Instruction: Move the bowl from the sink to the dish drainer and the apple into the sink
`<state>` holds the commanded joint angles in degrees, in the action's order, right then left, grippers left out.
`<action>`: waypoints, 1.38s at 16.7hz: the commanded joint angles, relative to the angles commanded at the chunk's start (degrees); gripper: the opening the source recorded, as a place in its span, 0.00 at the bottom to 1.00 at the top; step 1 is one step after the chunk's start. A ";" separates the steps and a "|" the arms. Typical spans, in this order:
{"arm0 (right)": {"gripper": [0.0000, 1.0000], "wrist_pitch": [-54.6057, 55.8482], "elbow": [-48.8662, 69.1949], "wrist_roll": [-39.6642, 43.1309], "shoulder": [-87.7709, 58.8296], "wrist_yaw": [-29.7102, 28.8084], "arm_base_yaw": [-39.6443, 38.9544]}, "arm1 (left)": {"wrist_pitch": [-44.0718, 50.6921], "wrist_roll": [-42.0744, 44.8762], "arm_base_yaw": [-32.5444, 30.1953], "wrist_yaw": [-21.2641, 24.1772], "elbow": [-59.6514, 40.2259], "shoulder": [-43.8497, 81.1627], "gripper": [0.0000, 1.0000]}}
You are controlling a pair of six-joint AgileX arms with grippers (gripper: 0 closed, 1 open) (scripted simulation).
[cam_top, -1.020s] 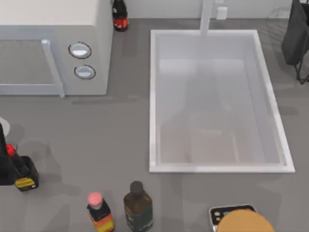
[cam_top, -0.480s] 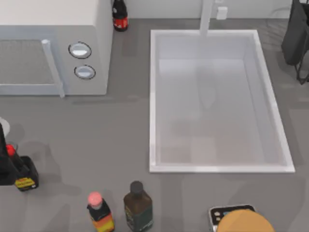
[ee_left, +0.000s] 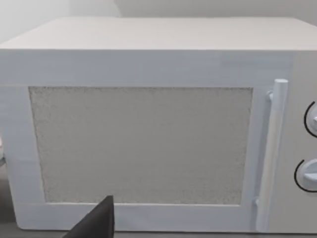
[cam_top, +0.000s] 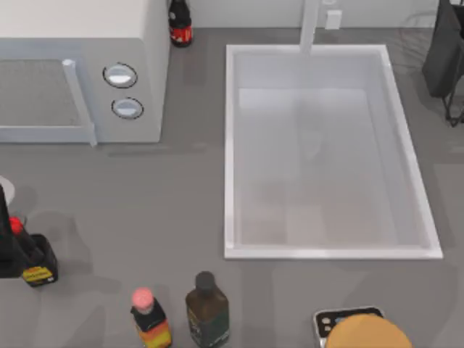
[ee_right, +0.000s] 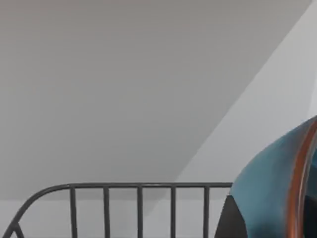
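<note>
our right wrist view catches the bowl (ee_right: pixel 277 183) rim-edge-on above the drainer rail (ee_right: pixel 124 187); grip state unclear.

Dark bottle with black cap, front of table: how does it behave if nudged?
Probably tippy: the dark bottle stands upright, narrowing to a small cap. Pushed toward the top view's left, it would likely hit the pink-capped bottle close beside it. Looks rigid.

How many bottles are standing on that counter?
4. A dark red-labelled bottle stands at the back beside the microwave; a black yellow-labelled bottle at the left edge; a pink-capped bottle and a dark green bottle together at the front. Others may lie outside the view.
</note>
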<state>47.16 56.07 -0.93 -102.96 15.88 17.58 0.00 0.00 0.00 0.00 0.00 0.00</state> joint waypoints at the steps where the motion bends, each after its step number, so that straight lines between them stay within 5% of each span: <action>1: 0.60 0.00 0.00 0.00 0.00 0.00 0.00 | 0.00 0.00 0.00 0.00 0.00 0.00 1.00; 7: 1.00 0.00 0.00 0.00 0.00 0.00 0.00 | 0.00 0.00 0.00 0.00 0.00 0.00 1.00; 23: 1.00 -5.36 -6.38 0.23 12.29 -2.09 -1.74 | 0.00 0.00 0.00 0.00 0.00 0.00 1.00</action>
<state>41.80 49.69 -0.70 -90.67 13.79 15.84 0.00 0.00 0.00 0.00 0.00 0.00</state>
